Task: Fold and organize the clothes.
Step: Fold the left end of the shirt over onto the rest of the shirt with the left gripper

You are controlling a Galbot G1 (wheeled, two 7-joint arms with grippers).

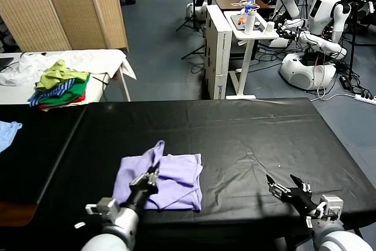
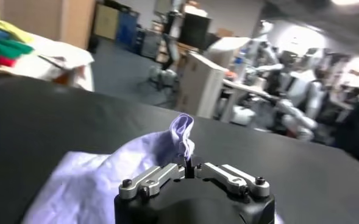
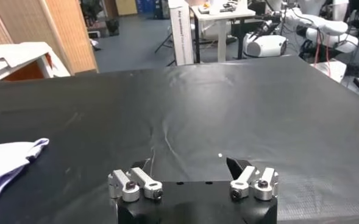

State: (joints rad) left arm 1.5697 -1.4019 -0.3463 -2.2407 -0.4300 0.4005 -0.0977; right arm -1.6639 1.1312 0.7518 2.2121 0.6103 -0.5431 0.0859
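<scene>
Pale lavender T-shirt point(image 1: 166, 180) on black table point(image 1: 247, 133)

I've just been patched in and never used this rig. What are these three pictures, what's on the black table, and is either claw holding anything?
This is a two-armed robot. The wide picture comes from its head, looking down at a black table. The other two come from cameras on its wrists, each looking out past its own claw.

On the table lies a partly folded lavender T-shirt. The left claw is shut on a bunched edge of it; the left wrist view shows fabric rising from between the fingers. The right claw hangs open above bare table, holding nothing.

Beyond, a white side table carries a green, striped and red pile of garments, and a light blue cloth lies at the far left.
</scene>
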